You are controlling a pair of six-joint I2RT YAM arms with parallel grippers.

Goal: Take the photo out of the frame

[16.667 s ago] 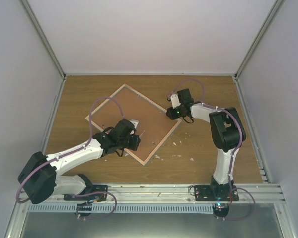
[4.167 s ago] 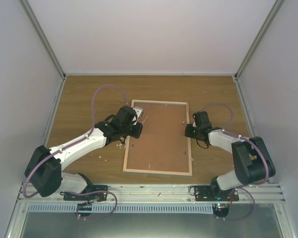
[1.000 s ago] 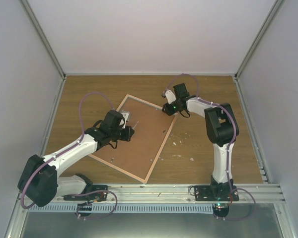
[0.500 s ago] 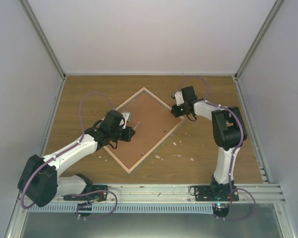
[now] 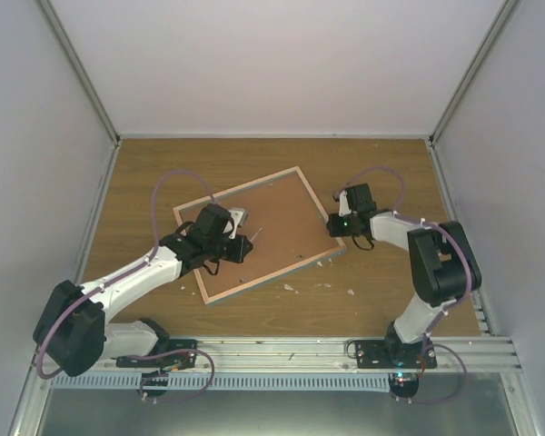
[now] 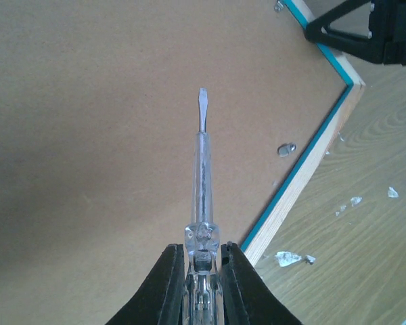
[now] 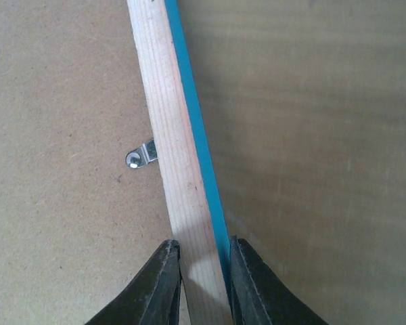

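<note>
The frame [image 5: 282, 209] lies face down on the table, brown fibreboard back up, with pale wood edging and a turquoise side [image 7: 189, 135]. The photo is hidden under the back panel. My left gripper [image 5: 239, 247] is shut on a clear-handled flat screwdriver [image 6: 201, 156], whose tip hovers over the back panel [image 6: 88, 135]. My right gripper [image 5: 337, 224] is shut on the frame's right edge rail [image 7: 172, 176]. A small metal retaining tab [image 7: 141, 157] sits on the panel beside that rail. Another tab [image 6: 285, 148] shows near the frame edge in the left wrist view.
Small white flakes [image 5: 350, 292] lie on the wooden table [image 5: 391, 173] near the frame's lower right, also in the left wrist view [image 6: 284, 257]. White walls with metal posts enclose the table. The arm bases stand on a rail at the near edge.
The frame has turned clockwise on the table, held by my right gripper, which moved nearer and right. My left gripper with the screwdriver stayed over the back panel.
</note>
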